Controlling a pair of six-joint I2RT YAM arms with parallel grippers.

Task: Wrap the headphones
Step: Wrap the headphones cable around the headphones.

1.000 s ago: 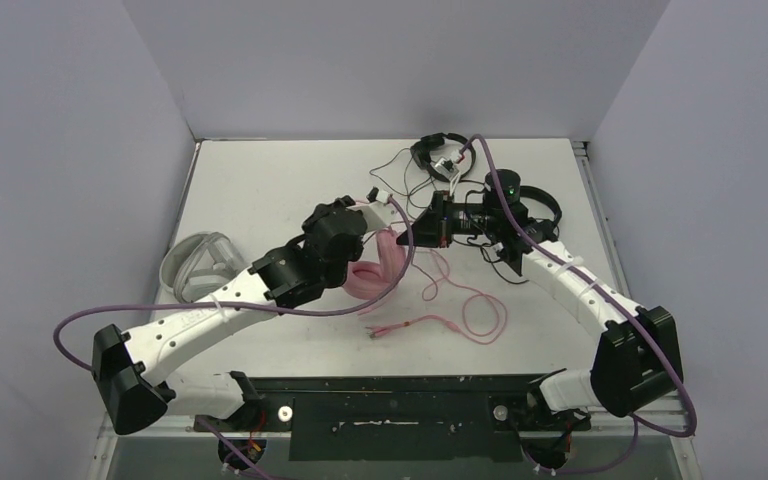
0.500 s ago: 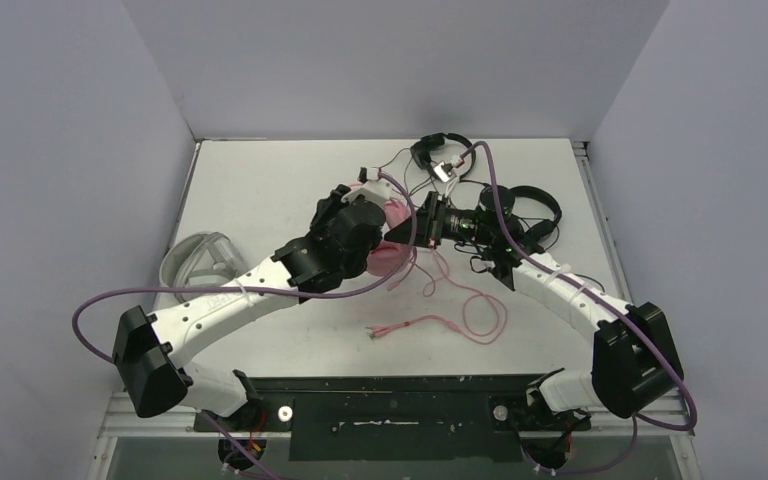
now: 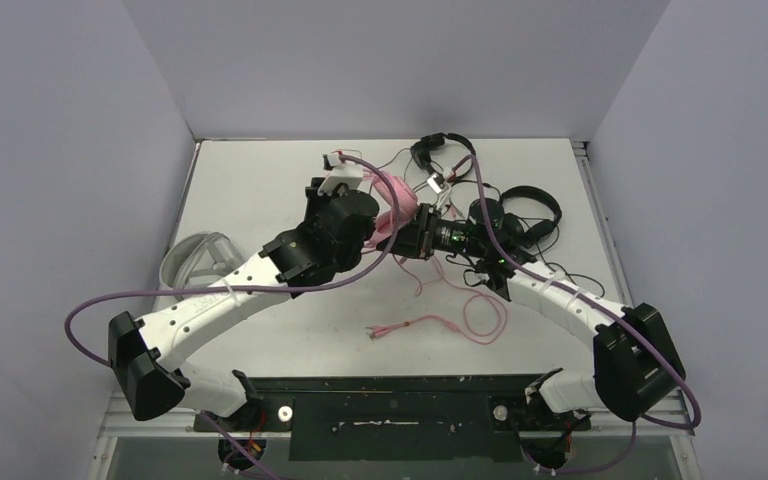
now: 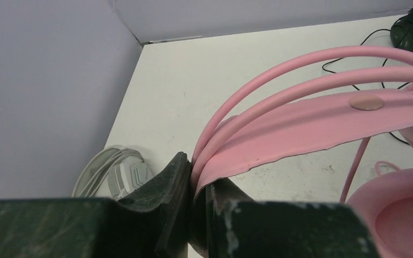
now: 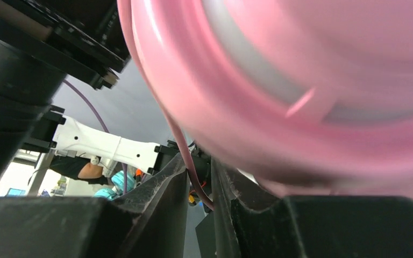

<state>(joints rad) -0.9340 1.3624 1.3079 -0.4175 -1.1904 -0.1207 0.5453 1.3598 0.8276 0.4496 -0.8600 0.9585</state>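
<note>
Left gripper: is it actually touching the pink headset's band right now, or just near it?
Touching. The left wrist view shows the left gripper closed on the edge of the pink headset's band, which sits pinched between both fingers with no gap on either side.

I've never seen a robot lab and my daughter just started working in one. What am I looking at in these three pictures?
Two robot arms, the left arm and the right arm, are bolted to a white table. The wide picture looks down from above; the other two come from cameras on the wrists. On the table lie a white-grey headset and two black headsets. The left gripper pinches the band of the pink headset. The right gripper holds its jaws slightly apart, the pink cable running between them.
</note>
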